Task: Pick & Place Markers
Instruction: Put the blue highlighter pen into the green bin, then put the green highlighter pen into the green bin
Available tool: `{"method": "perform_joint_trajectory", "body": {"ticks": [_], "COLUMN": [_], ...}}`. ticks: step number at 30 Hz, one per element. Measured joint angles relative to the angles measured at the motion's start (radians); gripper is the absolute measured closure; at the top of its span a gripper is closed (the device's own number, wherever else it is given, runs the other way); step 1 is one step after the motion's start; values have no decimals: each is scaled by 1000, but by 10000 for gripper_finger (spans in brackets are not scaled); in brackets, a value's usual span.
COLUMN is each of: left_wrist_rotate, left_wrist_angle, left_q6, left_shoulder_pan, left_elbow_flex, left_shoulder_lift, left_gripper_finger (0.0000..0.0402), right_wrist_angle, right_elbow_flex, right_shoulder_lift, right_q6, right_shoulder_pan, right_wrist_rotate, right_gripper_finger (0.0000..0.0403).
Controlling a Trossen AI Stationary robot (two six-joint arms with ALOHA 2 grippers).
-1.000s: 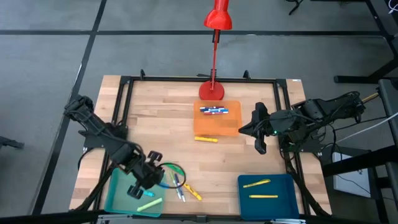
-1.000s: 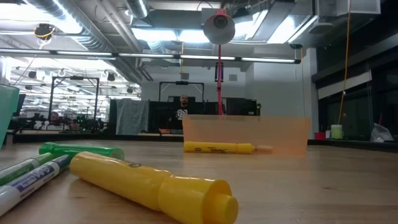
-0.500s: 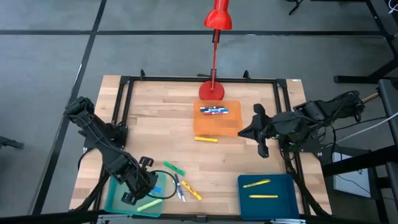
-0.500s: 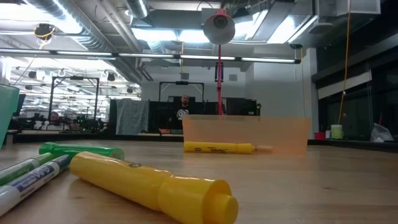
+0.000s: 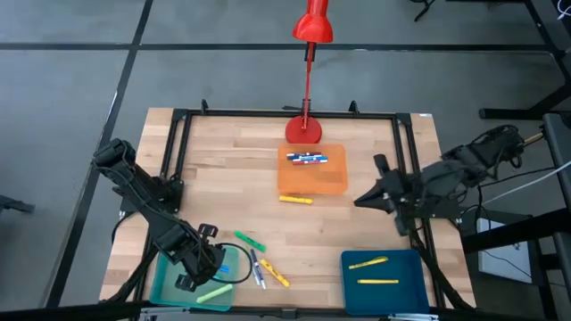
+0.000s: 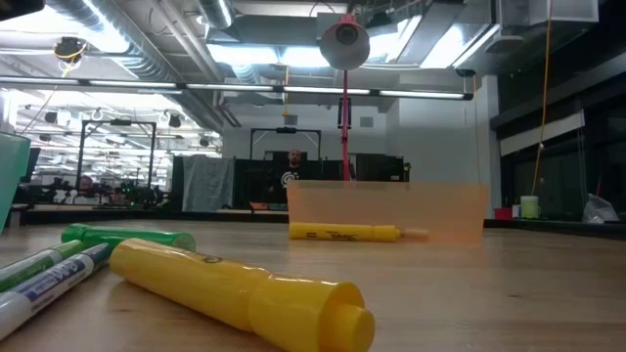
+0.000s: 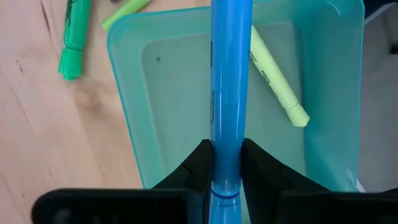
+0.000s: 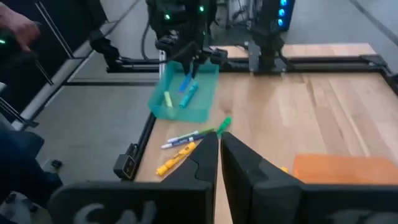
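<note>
My left gripper (image 5: 201, 270) stands over the teal tray (image 5: 168, 287) at the near left, shut on a blue marker (image 7: 227, 81). A yellow-green marker (image 7: 277, 81) lies in that tray. On the wood beside it lie a green marker (image 5: 250, 241), two white ones (image 5: 257, 268) and a yellow one (image 5: 277, 275). Another yellow marker (image 5: 296, 200) lies in front of the orange tray (image 5: 312, 181), which holds blue and red ones (image 5: 306, 158). My right gripper (image 5: 359, 200) hangs shut and empty above the table's right side. My left gripper pinches the blue marker near one end (image 7: 225, 163) between its two fingers (image 7: 198, 168). The fingers come from above, pointing steeply down. The marker reaches out ahead of them over the teal tray's floor (image 7: 174, 106); whether its free end touches the tray I cannot tell.
A blue tray (image 5: 419, 267) at the near right holds two yellow markers (image 5: 367, 263). A red lamp (image 5: 306, 129) stands at the far edge behind the orange tray. A black frame (image 5: 178, 120) rims the table. In the low view a yellow marker (image 6: 235, 288) lies close.
My left gripper has carried the blue marker from above the loose markers toward the table's near left and down, over the teal tray, rolling its wrist. My right gripper has swung toward the table's right edge, risen a little and turned, staying shut.
</note>
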Motion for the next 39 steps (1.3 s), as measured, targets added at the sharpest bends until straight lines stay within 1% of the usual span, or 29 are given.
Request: {"method": "perform_joint_trajectory", "body": {"ticks": [3, 5, 9, 14, 18, 22, 25, 29, 34, 36, 39], "left_wrist_rotate": [0, -6, -9, -13, -14, 0, 12, -6, -7, -6, -5], "left_wrist_angle": [0, 0, 0, 0, 1, 50, 78, 79, 103, 121, 132], "left_q6": [-1, -1, -2, -30, -64, -99, -139, -221, -228, -228, -224], "left_shoulder_pan": [0, 0, 0, 0, 0, -2, -10, -15, -15, -15, -15], "left_elbow_flex": [0, 0, 0, 0, -2, -35, -74, -132, -198, -213, -216], "left_shoulder_lift": [0, 0, 0, 0, 0, 0, 1, 1, 1, 1, 0], "left_gripper_finger": [347, 347, 347, 347, 347, 347, 347, 344, 291, 283, 284], "right_wrist_angle": [-18, 6, 45, 113, 187, 234, 267, 294, 303, 303, 303], "right_elbow_flex": [-2, -30, -141, -291, -399, -473, -497, -500, -500, -500, -500], "right_shoulder_lift": [-42, -77, -165, -281, -371, -446, -482, -504, -507, -505, -505], "right_q6": [-4, -19, -22, -29, -6, 9, 9, 8, 6, 11, 31], "right_shoulder_pan": [5, 5, 5, 4, 4, 4, 4, 4, 4, 4, 4], "right_wrist_rotate": [1, 1, 0, 0, 0, 0, 0, 1, 0, 0, 0], "right_gripper_finger": [382, 382, 383, 399, 393, 396, 399, 395, 395, 398, 399]}}
